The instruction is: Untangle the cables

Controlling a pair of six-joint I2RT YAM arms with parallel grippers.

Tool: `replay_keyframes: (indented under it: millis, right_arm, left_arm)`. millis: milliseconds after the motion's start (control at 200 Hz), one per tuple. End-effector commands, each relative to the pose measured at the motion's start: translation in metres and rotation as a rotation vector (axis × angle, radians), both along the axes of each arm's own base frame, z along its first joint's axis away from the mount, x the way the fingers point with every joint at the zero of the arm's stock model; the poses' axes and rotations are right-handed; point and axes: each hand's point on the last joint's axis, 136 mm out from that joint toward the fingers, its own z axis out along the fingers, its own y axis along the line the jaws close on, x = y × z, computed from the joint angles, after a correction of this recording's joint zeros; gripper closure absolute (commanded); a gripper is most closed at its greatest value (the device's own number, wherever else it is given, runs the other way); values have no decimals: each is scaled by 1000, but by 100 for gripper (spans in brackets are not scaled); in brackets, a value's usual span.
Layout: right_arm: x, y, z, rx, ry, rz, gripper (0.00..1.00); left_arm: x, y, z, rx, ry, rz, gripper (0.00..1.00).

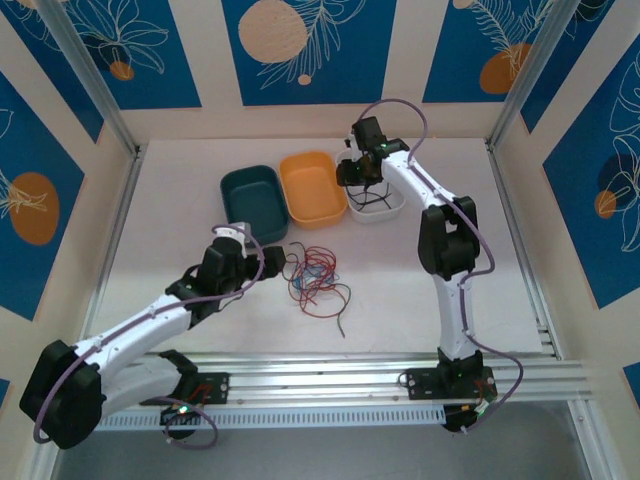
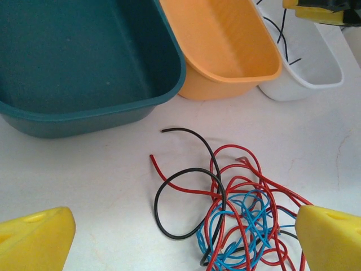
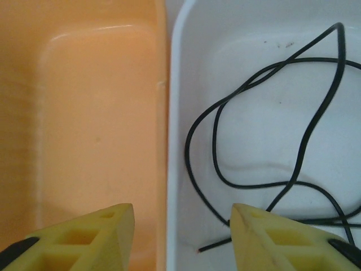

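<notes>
We see the cables [image 1: 315, 280] as a loose heap on the white surface [image 1: 180, 230], in front of the teal bin [image 1: 250, 195] and the orange bin [image 1: 312, 188]; mostly red strands with blue ones knotted in the middle and a black loop [image 2: 169, 203] lying out on the side toward the teal bin; the left pincer [image 1: 262, 262] sits just beside the heap with its fingers spread wide and nothing between them, and from its wrist the tangle lies directly ahead and low, a little toward its right finger [image 2: 330, 237]; the right pincer [image 1: 362, 180] hangs well apart at the back, over the white bin [image 1: 385, 210], jaws parted and gripping nothing, with a single black cable [image 3: 254, 135] curled on the bin floor beneath it; we judge the left arm far the nearer to the heap, and the black loop, running roughly across the pincer's line of approach and only partly clear of the red knot, looks the easiest strand to take next
</notes>
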Motion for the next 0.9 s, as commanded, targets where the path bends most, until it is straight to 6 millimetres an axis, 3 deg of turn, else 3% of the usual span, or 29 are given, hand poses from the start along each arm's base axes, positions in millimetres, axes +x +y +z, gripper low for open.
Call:
replay_keyframes:
  millis: [0, 125, 310, 705, 895]
  right_arm:
    - [-12, 0, 41, 12, -63, -25, 51]
    - [-33, 3, 59, 31, -72, -48, 50]
    - [-76, 7, 68, 38, -45, -70, 50]
    - [-171, -5, 51, 51, 43, -199, 45]
    - [-203, -15, 37, 62, 56, -238, 35]
  left_arm:
    - [-3, 4, -1, 4, 3, 0, 0]
    - [-2, 2, -1, -3, 9, -4, 0]
    - [2, -6, 0, -21, 12, -23, 0]
    - [14, -28, -19, -34, 106, -61, 0]
    - [26, -44, -28, -60, 152, -72, 12]
